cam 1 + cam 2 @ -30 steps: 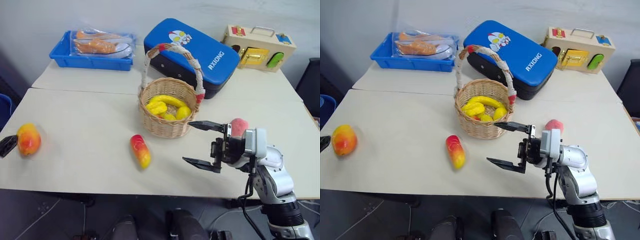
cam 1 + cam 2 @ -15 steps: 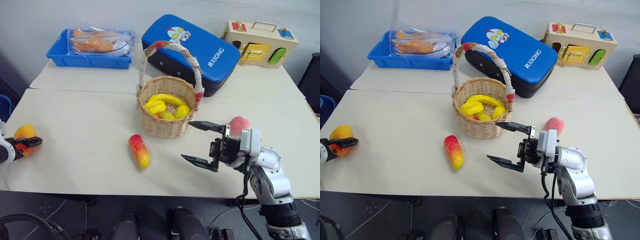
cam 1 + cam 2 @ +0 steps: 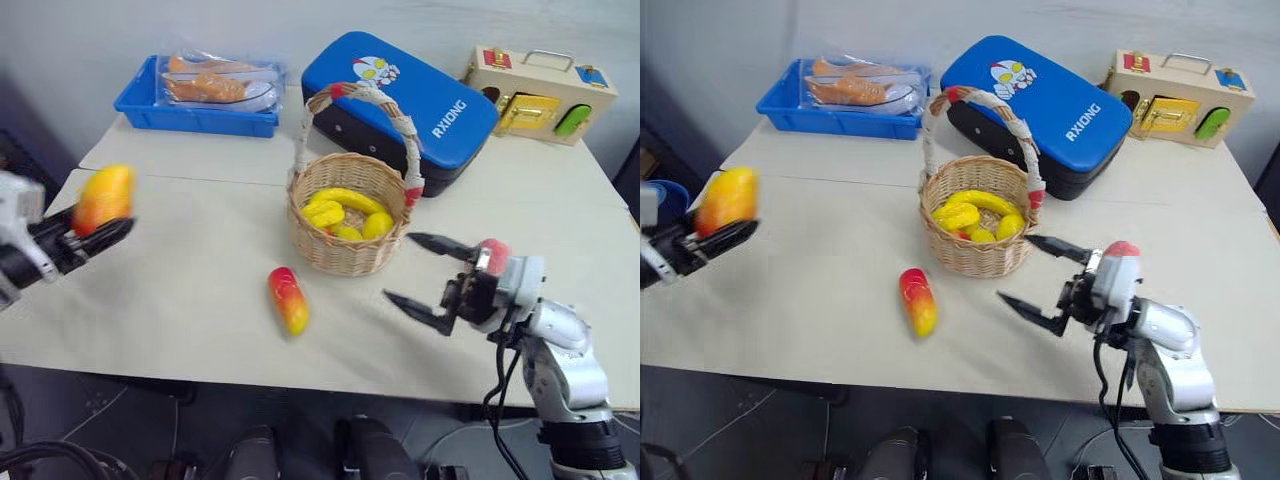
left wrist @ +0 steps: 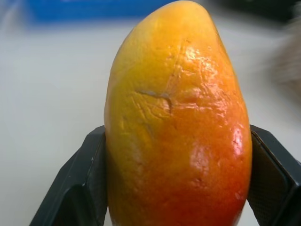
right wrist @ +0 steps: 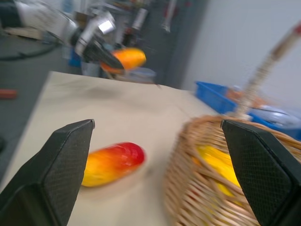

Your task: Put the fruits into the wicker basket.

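Table left half: bare top lay open between the left gripper (image 3: pixel 100 232), clamped on the rounded mango (image 3: pixel 103 196), and the wicker basket (image 3: pixel 345 255).
Basket mouth: arched handle (image 3: pixel 358 100) spanned it; yellow fruits (image 3: pixel 345 210) already took up the floor inside.
Front lane: the elongated mango (image 3: pixel 288 299) lay alone near the table's front, just left of the basket.
Right side: the right gripper (image 3: pixel 428 275), fingers spread wide, stood just beside the basket wall, with the peach (image 3: pixel 494 250) close behind it.
Back edge: blue tray (image 3: pixel 195 115), blue case (image 3: pixel 410 95) and wooden box (image 3: pixel 535 95) lined it.
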You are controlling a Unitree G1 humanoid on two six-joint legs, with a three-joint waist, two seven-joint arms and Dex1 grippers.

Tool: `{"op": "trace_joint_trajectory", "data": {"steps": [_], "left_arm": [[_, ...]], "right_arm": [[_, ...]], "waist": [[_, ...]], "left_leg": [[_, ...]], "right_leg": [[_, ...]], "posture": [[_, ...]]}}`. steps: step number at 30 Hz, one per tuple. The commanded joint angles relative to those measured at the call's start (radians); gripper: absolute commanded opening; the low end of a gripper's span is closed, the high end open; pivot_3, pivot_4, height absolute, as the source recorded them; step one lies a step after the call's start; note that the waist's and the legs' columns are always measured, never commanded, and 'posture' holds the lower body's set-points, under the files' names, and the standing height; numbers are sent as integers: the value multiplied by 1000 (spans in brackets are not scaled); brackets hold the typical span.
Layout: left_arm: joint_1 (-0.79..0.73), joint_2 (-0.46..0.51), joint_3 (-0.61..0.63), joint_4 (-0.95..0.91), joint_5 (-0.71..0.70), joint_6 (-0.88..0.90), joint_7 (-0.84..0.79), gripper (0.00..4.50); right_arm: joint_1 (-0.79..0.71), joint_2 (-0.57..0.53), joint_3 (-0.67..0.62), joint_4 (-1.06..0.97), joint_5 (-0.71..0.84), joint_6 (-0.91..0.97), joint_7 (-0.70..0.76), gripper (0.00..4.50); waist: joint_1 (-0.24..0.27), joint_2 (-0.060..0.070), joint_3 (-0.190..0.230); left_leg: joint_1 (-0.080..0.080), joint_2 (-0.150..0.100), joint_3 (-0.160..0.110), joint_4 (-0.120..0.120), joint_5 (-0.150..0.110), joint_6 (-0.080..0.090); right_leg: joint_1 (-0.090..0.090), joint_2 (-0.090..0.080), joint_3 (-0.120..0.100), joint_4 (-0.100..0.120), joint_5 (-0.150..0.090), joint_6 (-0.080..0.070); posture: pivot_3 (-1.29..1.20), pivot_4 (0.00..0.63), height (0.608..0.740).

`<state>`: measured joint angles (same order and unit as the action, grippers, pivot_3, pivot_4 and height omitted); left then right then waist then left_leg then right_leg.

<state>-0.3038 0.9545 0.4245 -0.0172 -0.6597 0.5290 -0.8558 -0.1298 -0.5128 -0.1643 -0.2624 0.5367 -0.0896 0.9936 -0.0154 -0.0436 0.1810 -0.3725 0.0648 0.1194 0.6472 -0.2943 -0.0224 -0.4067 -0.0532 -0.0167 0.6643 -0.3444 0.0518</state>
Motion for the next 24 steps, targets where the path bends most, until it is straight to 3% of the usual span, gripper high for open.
{"op": "trace_joint_trajectory", "data": {"steps": [1,6,11,13,14,15,19,24], "left_arm": [[-152,-39,-250,-109,75,-68,-129,3230],[-480,-218,-556,60,288,-42,-101,3230],[-686,-401,-631,316,395,-86,-62,3230],[-730,-443,-641,407,438,-128,-46,3938],[-743,-457,-639,435,446,-139,-49,4062],[-751,-468,-635,449,449,-152,-61,4421],[-742,-451,-588,423,428,-174,-118,4469],[-645,-280,-423,394,352,-317,-267,4469]], "right_arm": [[27,-15,-118,-5,-22,-26,-99,4500],[95,-13,-144,-86,-40,-10,-166,4500],[191,-8,-156,-217,-39,30,-247,4500],[227,-4,-163,-257,-39,39,-274,4500],[238,-2,-164,-269,-37,43,-285,4500],[248,-2,-164,-278,-35,46,-293,4500],[292,-2,-168,-297,-27,39,-298,4500],[325,0,-180,-243,-11,-18,-240,4500]], "waist": [[11,6,0],[11,7,0],[-2,8,0],[-10,8,0],[-12,8,0],[-14,8,0],[-15,8,1],[-22,9,1]], "left_leg": [[0,-1,1,0,0,1],[4,-1,3,2,2,4],[2,1,6,3,2,3],[1,1,5,2,2,2],[1,1,5,2,2,1],[1,1,5,1,3,1],[1,1,6,2,3,1],[3,3,10,2,3,0]], "right_leg": [[1,0,0,-2,0,0],[7,7,6,-5,1,2],[2,12,11,-3,2,4],[-2,13,14,-1,3,5],[-2,13,14,-1,3,5],[-3,13,14,-1,2,5],[-3,15,18,-1,2,4],[-3,17,22,0,2,4]], "posture": [[0,150,740],[0,150,740],[0,150,740],[0,150,740],[0,150,740],[0,150,740],[0,150,740],[0,150,740]]}}
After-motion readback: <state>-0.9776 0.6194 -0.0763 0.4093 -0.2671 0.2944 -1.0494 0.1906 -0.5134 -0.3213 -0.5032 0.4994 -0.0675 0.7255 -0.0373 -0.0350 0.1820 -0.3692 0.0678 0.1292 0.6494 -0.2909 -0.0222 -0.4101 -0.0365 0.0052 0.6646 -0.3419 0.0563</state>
